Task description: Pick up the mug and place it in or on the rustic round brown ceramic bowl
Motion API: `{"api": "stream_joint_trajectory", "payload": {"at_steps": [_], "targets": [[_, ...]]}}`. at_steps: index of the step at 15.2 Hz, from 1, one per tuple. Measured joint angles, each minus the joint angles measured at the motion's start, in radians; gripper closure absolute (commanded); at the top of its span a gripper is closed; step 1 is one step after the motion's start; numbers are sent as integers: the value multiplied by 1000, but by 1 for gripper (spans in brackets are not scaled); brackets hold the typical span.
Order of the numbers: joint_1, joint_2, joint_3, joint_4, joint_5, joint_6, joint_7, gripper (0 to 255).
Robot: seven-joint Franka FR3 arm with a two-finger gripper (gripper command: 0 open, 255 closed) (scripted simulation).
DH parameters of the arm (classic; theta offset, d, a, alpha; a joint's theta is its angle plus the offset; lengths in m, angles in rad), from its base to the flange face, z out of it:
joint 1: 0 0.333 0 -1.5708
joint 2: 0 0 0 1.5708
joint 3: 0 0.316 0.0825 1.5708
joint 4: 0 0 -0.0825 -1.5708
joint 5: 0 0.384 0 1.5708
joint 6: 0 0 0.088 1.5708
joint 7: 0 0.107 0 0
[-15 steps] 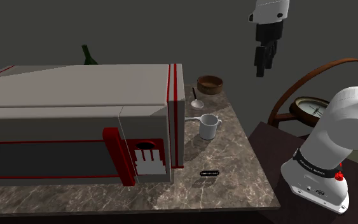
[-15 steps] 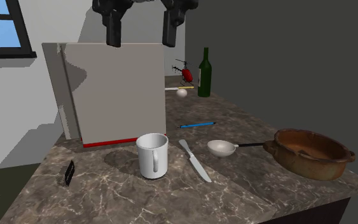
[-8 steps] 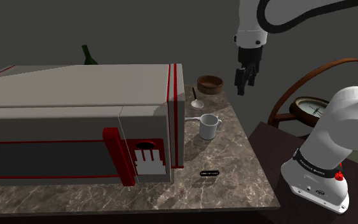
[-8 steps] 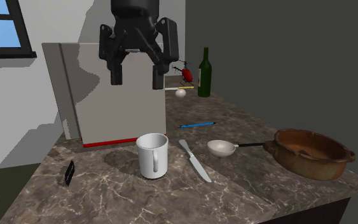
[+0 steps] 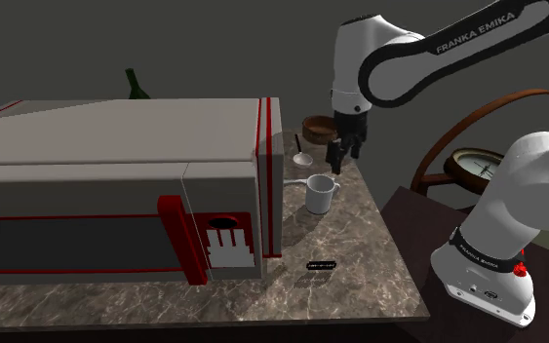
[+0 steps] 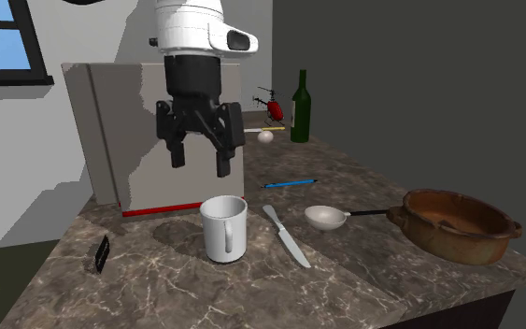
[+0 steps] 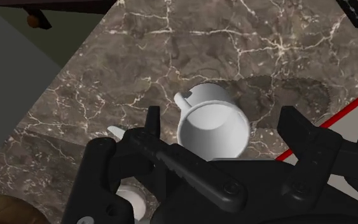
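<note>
Nearest in the second exterior view, a small black slab (image 6: 102,253), too small to identify, stands on edge at the left of the marble countertop (image 6: 251,290). Just beyond it the white mug (image 6: 224,227) stands upright with its mouth up. A knife (image 6: 286,236) lies just to its right, and beside that a white spoon (image 6: 324,218) with a dark handle points toward the brown bowl (image 6: 438,241). The bowl sits at the counter's right end, well apart from the mug. The black gripper (image 6: 200,162) hangs directly above the mug, clear of its rim, its fingers spread wide with nothing between them. In the wrist view the mug's (image 7: 212,126) open mouth lies below, between the two fingers (image 7: 153,124). Behind stands a large grey appliance (image 6: 158,131) with red trim. To its right and farther back are a blue pencil (image 6: 290,183), a green bottle (image 6: 300,107) and a red toy helicopter (image 6: 274,107).
</note>
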Motion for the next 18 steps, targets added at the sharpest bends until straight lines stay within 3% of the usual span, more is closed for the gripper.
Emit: {"api": "stream_joint_trajectory", "payload": {"at_steps": [4, 8, 18], "targets": [[-4, 139, 50, 5, -18, 164, 79, 0], [-16, 308, 101, 51, -78, 313, 188, 0], [-30, 448, 111, 41, -155, 464, 261, 0]]}}
